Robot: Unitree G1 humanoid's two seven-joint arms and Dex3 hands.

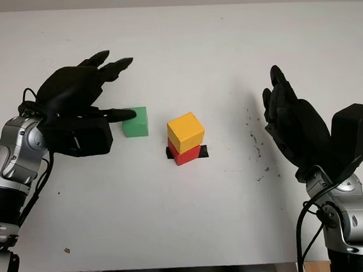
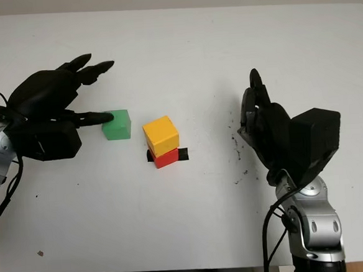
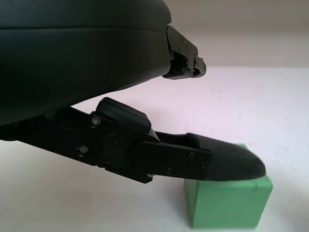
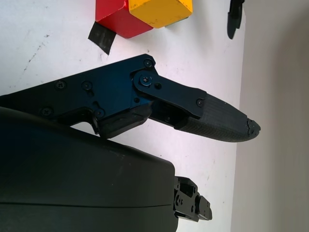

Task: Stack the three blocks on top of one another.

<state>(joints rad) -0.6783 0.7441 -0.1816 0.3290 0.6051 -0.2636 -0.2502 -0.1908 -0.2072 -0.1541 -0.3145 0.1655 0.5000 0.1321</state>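
A yellow block (image 1: 186, 131) sits on a red block (image 1: 185, 154), slightly twisted, over a black tape mark (image 1: 202, 151) at the table's middle. Left of that stack a green block (image 1: 135, 122) stands alone on the table. My left hand (image 1: 107, 91) is open just left of the green block, its thumb tip (image 3: 231, 164) held a few centimetres above the block, not touching it, the other fingers raised beyond it. My right hand (image 1: 278, 98) is open and upright to the right of the stack, well apart from it, holding nothing.
The white table (image 1: 194, 222) has dark specks (image 1: 255, 143) right of the stack and one small crumb (image 1: 66, 250) near the front left. Its front edge runs along the bottom of the head views.
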